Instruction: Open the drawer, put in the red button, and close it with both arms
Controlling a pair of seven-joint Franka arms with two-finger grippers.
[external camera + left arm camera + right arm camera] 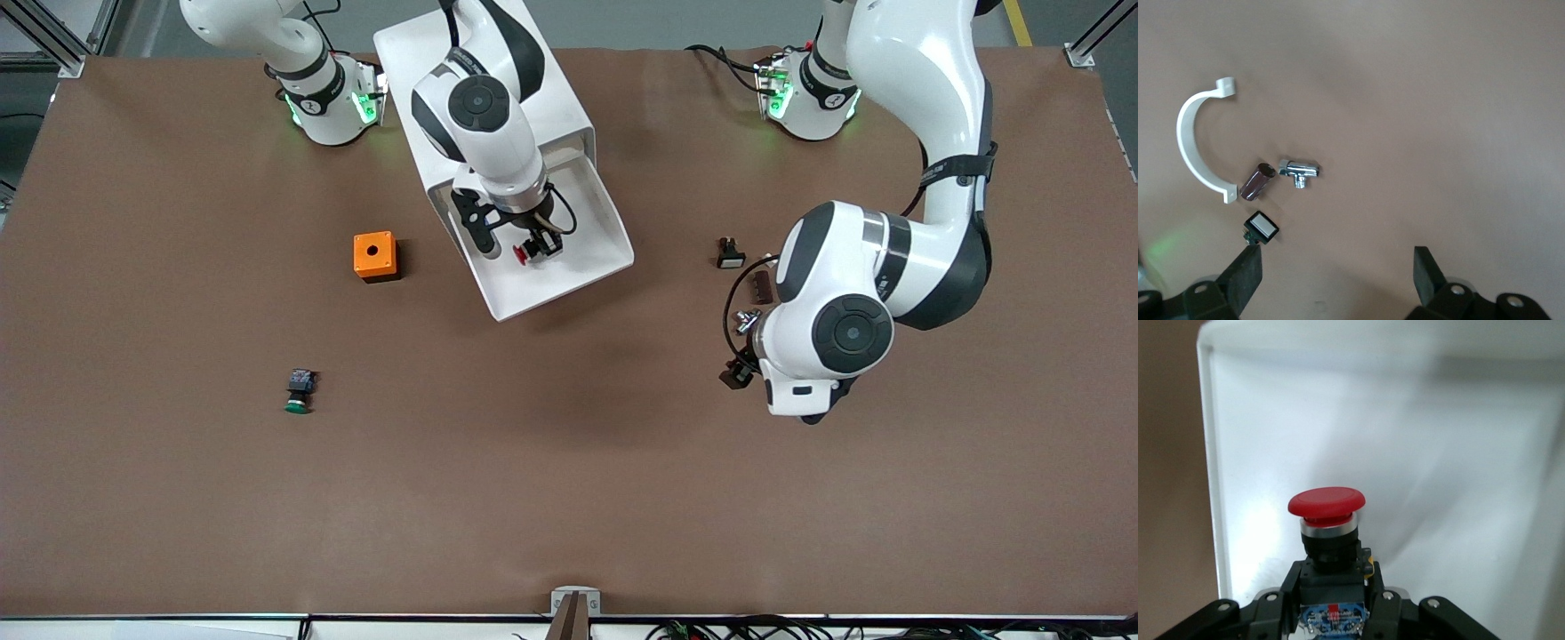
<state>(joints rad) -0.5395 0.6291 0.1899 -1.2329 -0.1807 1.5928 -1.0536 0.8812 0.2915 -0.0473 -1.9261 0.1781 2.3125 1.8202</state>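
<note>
The white cabinet (533, 80) stands near the right arm's base with its top drawer (524, 307) pulled out toward the front camera. My right gripper (531, 247) is over the open drawer and shut on the red button (521, 255). In the right wrist view the red button (1327, 503) stands upright between the fingers of the right gripper (1335, 587), above the drawer's white floor (1438, 453). My left gripper (772, 396) is open and empty over bare table toward the left arm's end. In the left wrist view its fingers (1245, 277) stand wide apart around the left gripper's middle (1338, 273).
An orange box (374, 256) with a hole sits beside the drawer. A green button (299, 391) lies nearer the front camera. By the left gripper lie a white-capped button (1263, 228), a brown cylinder (1257, 181), a chrome fitting (1299, 171) and a white curved clamp (1191, 147).
</note>
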